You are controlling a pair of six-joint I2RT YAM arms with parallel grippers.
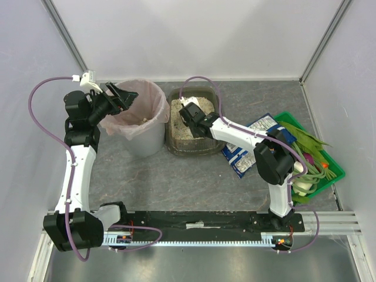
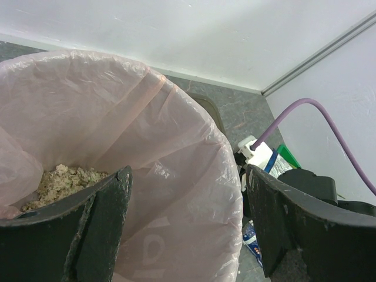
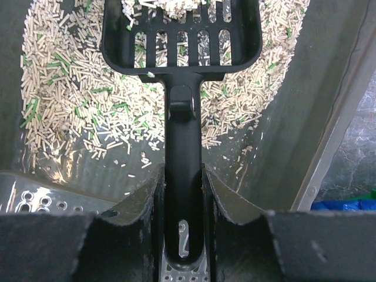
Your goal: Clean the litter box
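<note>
Left fingers point(image 2: 106, 223): spread wide and pinching nothing, poised at the rim of the bin point(image 1: 160, 100) toward the far-left corner of the tabletop point(image 1: 176, 182).
Bin: pink liner, with a little soiled litter lying at the bottom. It stands just beside the litter box; I cannot tell whether the two rims touch.
Litter box point(image 1: 188, 151): near the far edge of the tabletop, about midway along it, between the bin and a blue-and-white packet point(image 1: 244, 155).
Right fingers point(image 3: 141, 205): pressed in on the handle of the black scoop point(image 3: 182, 53), pinching it from both sides, low on the shaft.
Scoop: slotted head down inside the box, above the pale pellets point(image 3: 59, 76), with a whitish clump point(image 3: 170, 6) sitting at its far end.
Step in hand: as I judge it, sifting this load and carrying it across to the bin.
Doing it well: hold the head level and give it a small shake while it is over the box, so loose pellets drop through the slots. Then lift clear of the box rim, cross the short gap leftward, and tip only once the head is fully over the liner.
Watch for: I grip far from the load, so the scoop could swivel. My left fingers sit on the dumping path and should make room.
Right side: the packet and a green crate point(image 1: 336, 171) of vegetables by the right edge are off my route.
</note>
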